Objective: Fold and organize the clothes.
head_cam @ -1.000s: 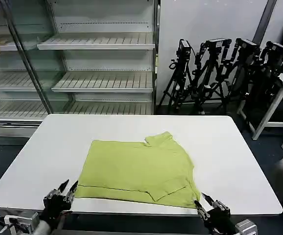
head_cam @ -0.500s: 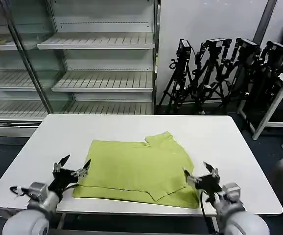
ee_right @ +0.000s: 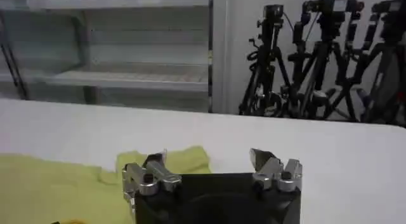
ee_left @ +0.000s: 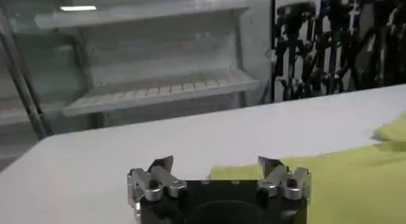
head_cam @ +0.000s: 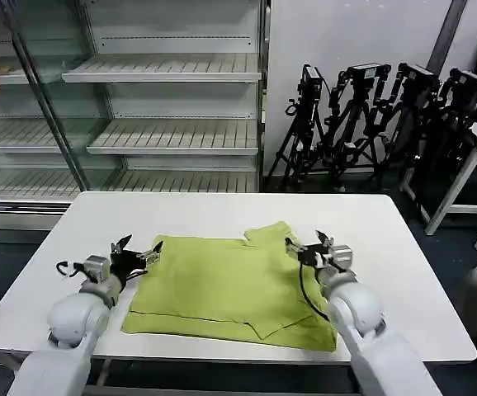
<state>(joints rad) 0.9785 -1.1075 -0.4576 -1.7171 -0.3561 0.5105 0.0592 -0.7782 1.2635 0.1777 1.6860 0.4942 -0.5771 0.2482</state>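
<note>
A lime T-shirt [head_cam: 234, 285], soft, light and floppy, lies partly folded mid-table [head_cam: 387, 247]; the left gripper [head_cam: 137, 252] and right gripper [head_cam: 308, 245], both spread and empty, hover at its far corners, likely the best pinch points.

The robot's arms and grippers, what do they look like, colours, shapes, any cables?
Both arms are smooth, rounded pale grey-white shells. Each ends in a black gripper body with two silver metal finger mounts and dark pointed tips: the left gripper and the right gripper. Thin black cables loop beside each wrist. In the wrist views the finger mounts show small round bolts. No markings are visible.
</note>
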